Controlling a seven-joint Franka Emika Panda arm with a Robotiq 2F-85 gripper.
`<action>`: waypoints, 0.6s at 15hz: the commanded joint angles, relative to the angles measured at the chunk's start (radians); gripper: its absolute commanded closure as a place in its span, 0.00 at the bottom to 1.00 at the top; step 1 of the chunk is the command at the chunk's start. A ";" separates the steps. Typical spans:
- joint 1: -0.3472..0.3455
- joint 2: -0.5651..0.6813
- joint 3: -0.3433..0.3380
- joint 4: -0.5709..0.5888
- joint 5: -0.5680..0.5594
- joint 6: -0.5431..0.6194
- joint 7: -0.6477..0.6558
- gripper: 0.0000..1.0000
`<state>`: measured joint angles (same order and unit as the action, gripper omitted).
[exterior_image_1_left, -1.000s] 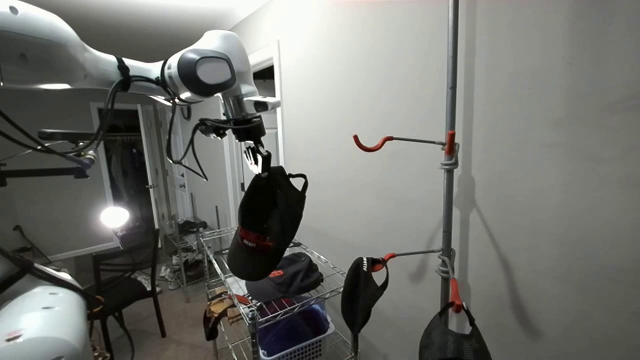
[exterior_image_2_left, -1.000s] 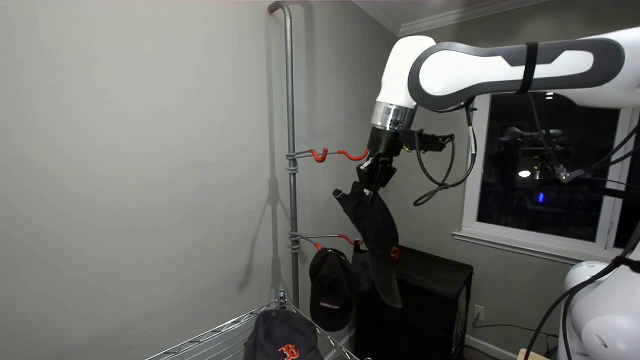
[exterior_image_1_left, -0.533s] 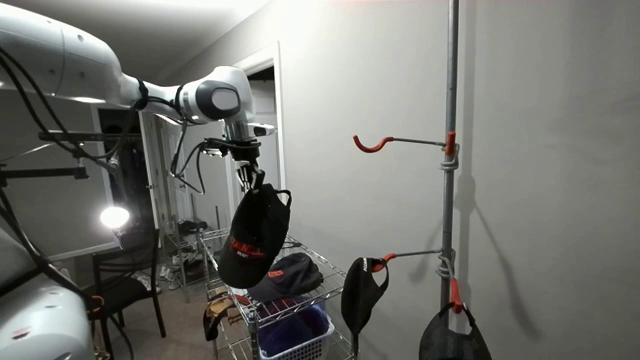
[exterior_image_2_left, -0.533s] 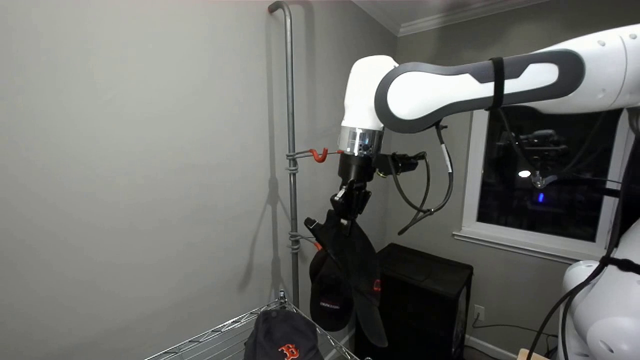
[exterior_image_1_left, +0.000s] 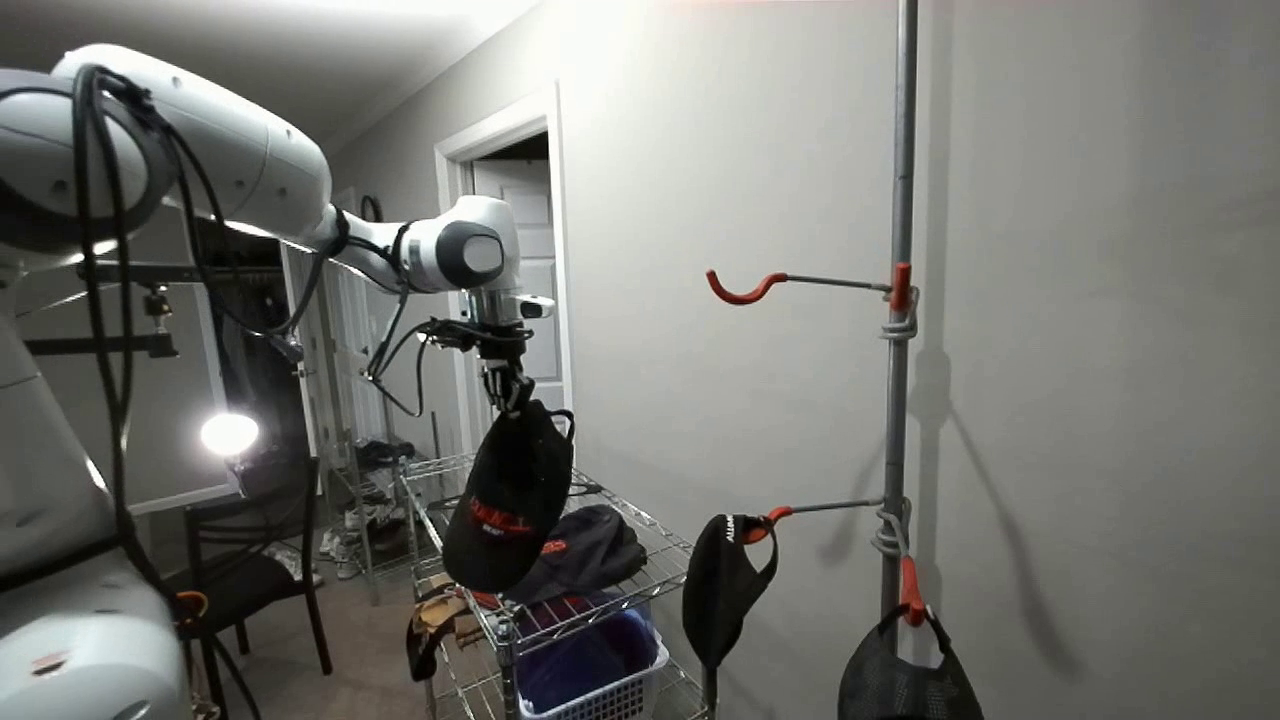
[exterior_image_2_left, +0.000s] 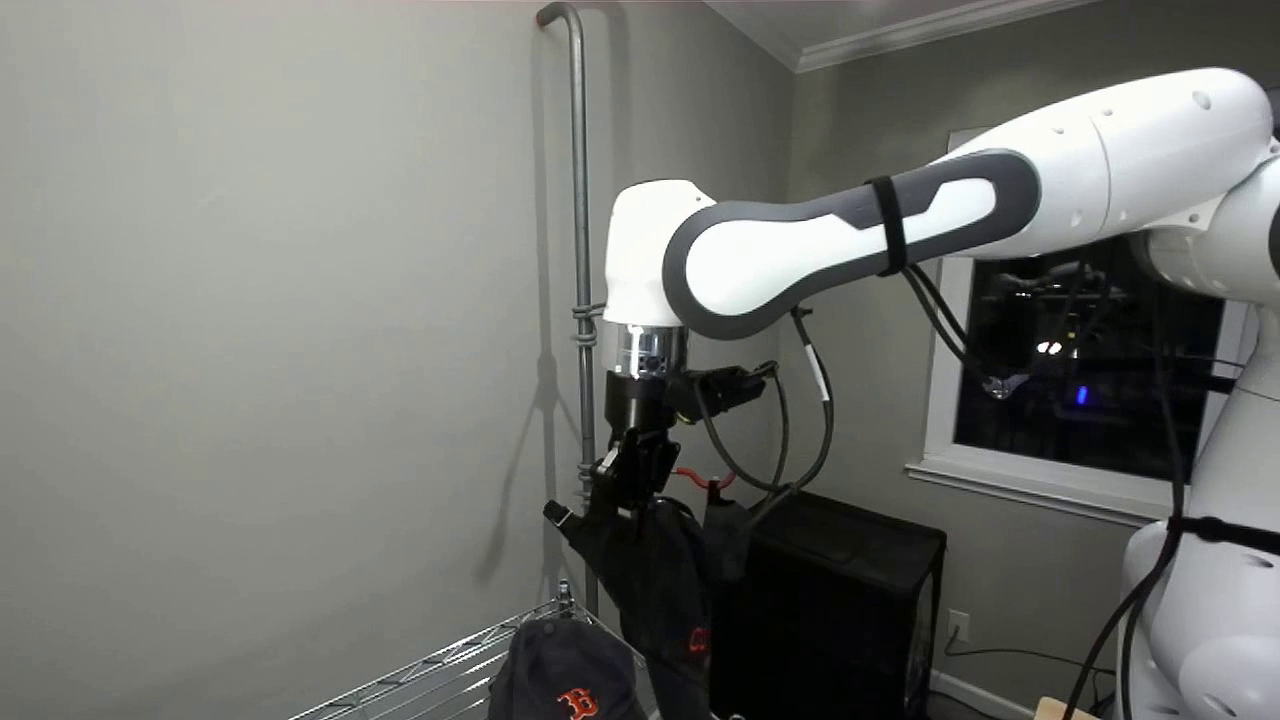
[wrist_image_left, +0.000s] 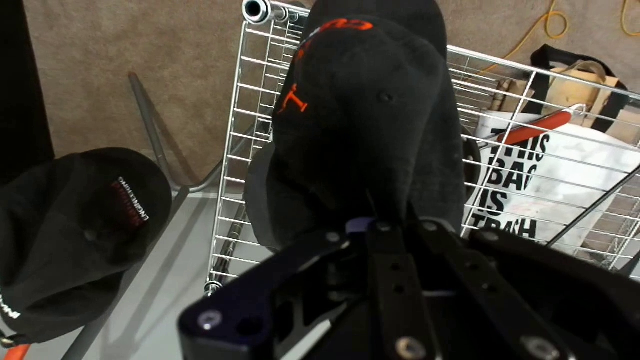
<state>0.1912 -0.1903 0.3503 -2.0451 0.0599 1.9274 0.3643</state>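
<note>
Cap (exterior_image_1_left: 510, 496) gripped, bag lettering (wrist_image_left: 510, 174) wrist-view only

"B" on cap (exterior_image_2_left: 565, 662), "TRASH" on bag (wrist_image_left: 562, 192)

The outstretched arm (exterior_image_2_left: 945, 208) slopes to a downward-pointing gripper (exterior_image_2_left: 632, 513) that seems clenched

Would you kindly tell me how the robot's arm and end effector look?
The arm is white and rounded, with dark grey trim, a black strap and loose black cables, one bearing a white label. A silvery collar leads to the black end effector, its slim linked bars dotted with metal screws.
</note>
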 joint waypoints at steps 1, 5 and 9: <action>0.023 0.097 0.015 0.053 -0.086 0.041 0.088 0.96; 0.059 0.184 0.017 0.085 -0.235 0.055 0.199 0.96; 0.106 0.272 0.004 0.141 -0.365 0.049 0.300 0.96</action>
<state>0.2639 0.0168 0.3659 -1.9603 -0.2301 1.9805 0.5950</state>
